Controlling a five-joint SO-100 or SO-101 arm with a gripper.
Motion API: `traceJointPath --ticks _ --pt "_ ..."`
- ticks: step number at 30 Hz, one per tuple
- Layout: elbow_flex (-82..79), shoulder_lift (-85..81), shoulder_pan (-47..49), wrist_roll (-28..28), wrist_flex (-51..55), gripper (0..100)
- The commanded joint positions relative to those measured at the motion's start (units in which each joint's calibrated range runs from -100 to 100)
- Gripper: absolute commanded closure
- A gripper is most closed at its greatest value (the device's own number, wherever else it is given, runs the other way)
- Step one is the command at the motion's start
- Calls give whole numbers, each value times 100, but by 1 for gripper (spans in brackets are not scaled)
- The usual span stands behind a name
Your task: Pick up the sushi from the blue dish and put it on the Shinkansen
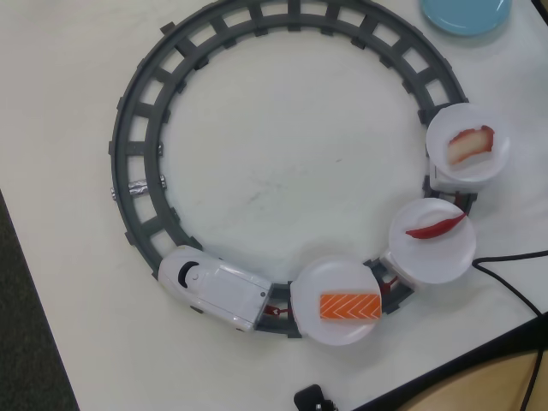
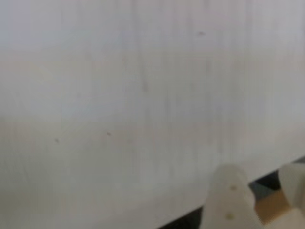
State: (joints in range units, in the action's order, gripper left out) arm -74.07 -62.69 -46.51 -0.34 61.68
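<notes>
In the overhead view the white Shinkansen (image 1: 214, 287) sits at the bottom left of the ring track, pulling three cars topped by round white plates. The sushi (image 1: 435, 224), a thin dark-red curved sliver, lies on the middle plate (image 1: 432, 257). The light-blue dish (image 1: 467, 15) is cut off at the top right corner, and nothing shows on it. My gripper (image 2: 262, 183) appears only in the blurred wrist view, at the bottom right. Its two white fingers (image 2: 228, 195) stand apart with nothing between them, over the bare table near its edge.
The grey ring track (image 1: 137, 128) fills most of the table. An orange striped salmon piece (image 1: 349, 306) lies on the plate behind the train, and a white-and-red chunk (image 1: 469, 145) on the last plate. A black cable (image 1: 514, 291) crosses the table's lower right edge.
</notes>
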Motion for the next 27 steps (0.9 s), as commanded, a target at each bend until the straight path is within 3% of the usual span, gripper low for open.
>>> traceJointPath --ticks 1,6,13,27 --pt "-942 -624 -243 13 -601 93" --pt "-1615 -1735 -164 8 -396 93" --pt "-1768 -3280 -199 18 1128 93" --pt "-1866 -3589 -190 18 1162 93"
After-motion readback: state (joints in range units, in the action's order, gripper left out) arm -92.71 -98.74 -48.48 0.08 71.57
